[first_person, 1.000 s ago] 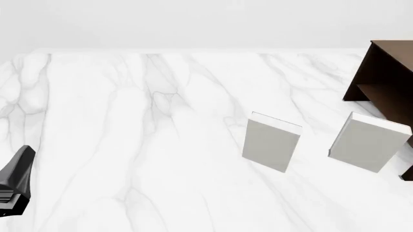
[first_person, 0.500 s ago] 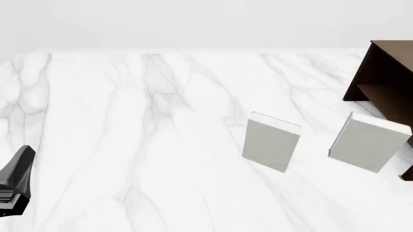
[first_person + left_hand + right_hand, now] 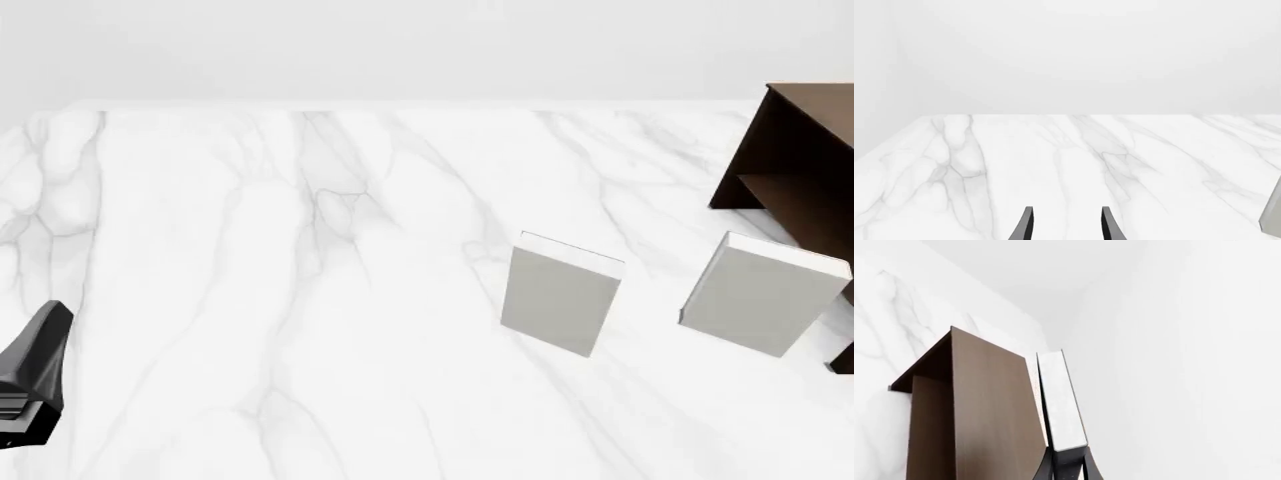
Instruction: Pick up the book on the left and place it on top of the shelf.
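In the right wrist view my right gripper (image 3: 1066, 462) is shut on the book (image 3: 1062, 400). The book is seen edge-on, as a pale strip with a dark cover line, held right alongside the flat top of the dark brown shelf (image 3: 987, 410). I cannot tell whether they touch. In the front view the shelf (image 3: 798, 160) stands at the far right edge, and the book and right gripper are out of view there. My left gripper (image 3: 44, 330) hangs low at the left edge; in the left wrist view it (image 3: 1066, 225) is open and empty above bare marble.
Two light grey books stand on the marble table (image 3: 267, 250) in front of the shelf, one at centre right (image 3: 561, 293) and one further right (image 3: 763, 293). The edge of a pale book (image 3: 1273, 215) shows in the left wrist view.
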Motion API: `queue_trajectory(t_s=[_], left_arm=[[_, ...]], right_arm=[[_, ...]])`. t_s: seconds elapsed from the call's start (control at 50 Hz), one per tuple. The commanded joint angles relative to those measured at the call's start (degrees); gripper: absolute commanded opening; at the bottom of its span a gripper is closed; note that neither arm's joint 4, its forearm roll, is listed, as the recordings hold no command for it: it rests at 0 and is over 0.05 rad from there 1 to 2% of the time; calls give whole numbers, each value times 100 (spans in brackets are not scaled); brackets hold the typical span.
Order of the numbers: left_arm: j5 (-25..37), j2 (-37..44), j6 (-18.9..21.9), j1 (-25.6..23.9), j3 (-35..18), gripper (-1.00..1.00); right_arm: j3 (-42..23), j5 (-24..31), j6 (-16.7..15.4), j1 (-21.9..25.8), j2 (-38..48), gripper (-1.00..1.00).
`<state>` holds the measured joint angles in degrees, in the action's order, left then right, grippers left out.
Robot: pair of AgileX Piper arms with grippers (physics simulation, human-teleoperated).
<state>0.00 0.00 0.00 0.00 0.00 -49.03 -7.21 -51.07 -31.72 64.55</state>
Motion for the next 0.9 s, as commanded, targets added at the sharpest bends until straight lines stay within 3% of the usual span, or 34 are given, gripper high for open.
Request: queue_trajectory(t_s=[0.02,0.9], left_arm=[[0,0,0,0,0,100],[0,0,0,0,0,100]], right_arm=[[-229,-247,-13,-6,339,-100],[-602,-796,-250,-87,1420,-100]])
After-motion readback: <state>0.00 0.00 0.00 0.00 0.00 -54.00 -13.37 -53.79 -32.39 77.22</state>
